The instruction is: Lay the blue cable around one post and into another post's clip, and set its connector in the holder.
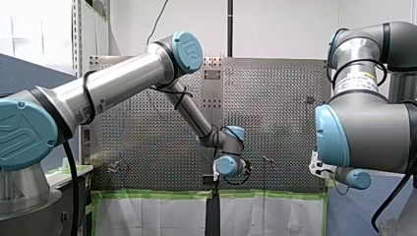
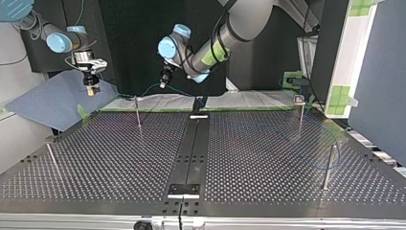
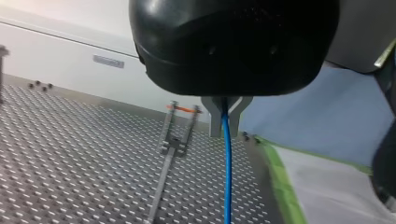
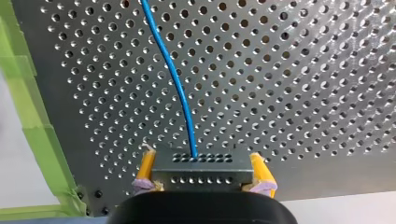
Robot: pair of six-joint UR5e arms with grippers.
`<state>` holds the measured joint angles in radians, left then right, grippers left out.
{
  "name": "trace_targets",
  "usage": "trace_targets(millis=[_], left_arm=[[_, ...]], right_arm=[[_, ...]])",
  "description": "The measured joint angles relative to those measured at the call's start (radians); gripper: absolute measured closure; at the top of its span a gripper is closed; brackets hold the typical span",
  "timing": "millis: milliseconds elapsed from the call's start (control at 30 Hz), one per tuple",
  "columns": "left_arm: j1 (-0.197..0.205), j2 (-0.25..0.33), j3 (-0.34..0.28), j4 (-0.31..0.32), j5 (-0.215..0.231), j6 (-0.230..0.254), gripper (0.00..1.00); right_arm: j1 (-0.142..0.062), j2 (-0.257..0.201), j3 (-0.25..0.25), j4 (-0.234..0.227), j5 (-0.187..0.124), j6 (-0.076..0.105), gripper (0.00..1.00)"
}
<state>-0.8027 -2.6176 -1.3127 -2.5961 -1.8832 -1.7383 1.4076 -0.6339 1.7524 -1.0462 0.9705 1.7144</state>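
Observation:
In the right wrist view my right gripper [image 4: 203, 158] has its yellow pads [image 4: 146, 165] shut on a dark multi-hole connector [image 4: 203, 173]. The blue cable [image 4: 180, 88] leaves the connector and runs ahead over the perforated plate. My left gripper [image 3: 225, 130] is shut on the same blue cable [image 3: 227, 182] further along, with the cable hanging below its metal fingers. In the top view my right gripper [image 2: 91, 88] hovers off the table's far left corner. My left gripper [image 2: 164, 82] hangs above the far edge near a thin post [image 2: 137, 112].
Thin posts stand at the top view's far right [image 2: 300, 112], near right [image 2: 328, 165] and near left [image 2: 51, 158]. A black strip [image 2: 191, 148] runs down the table's middle with a small bracket [image 2: 183, 189] at its near end. Green tape and white sheeting line the far edge.

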Motion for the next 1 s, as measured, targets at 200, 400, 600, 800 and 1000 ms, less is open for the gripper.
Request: trace_targets(millis=[200, 400, 600, 800, 1000], left_arm=[[0.001, -0.02, -0.017, 0.003, -0.002, 0.0, 1.0], [-0.013, -0.015, -0.026, -0.02, -0.018, 0.02, 1.0], [-0.04, 0.018, -0.026, -0.041, -0.02, 0.03, 1.0], [-0.06, 0.056, -0.026, -0.052, -0.022, 0.031, 1.0], [-0.063, 0.077, -0.026, -0.062, -0.024, 0.031, 1.0]], right_arm=[[0.0, 0.008, 0.0, 0.001, 0.011, -0.007, 1.0], [-0.008, 0.007, 0.0, 0.035, 0.007, -0.043, 1.0], [-0.017, -0.004, 0.011, 0.067, -0.017, -0.087, 1.0], [-0.025, -0.043, 0.029, 0.066, -0.024, -0.091, 1.0], [-0.035, -0.062, 0.031, 0.054, -0.025, -0.07, 1.0]])
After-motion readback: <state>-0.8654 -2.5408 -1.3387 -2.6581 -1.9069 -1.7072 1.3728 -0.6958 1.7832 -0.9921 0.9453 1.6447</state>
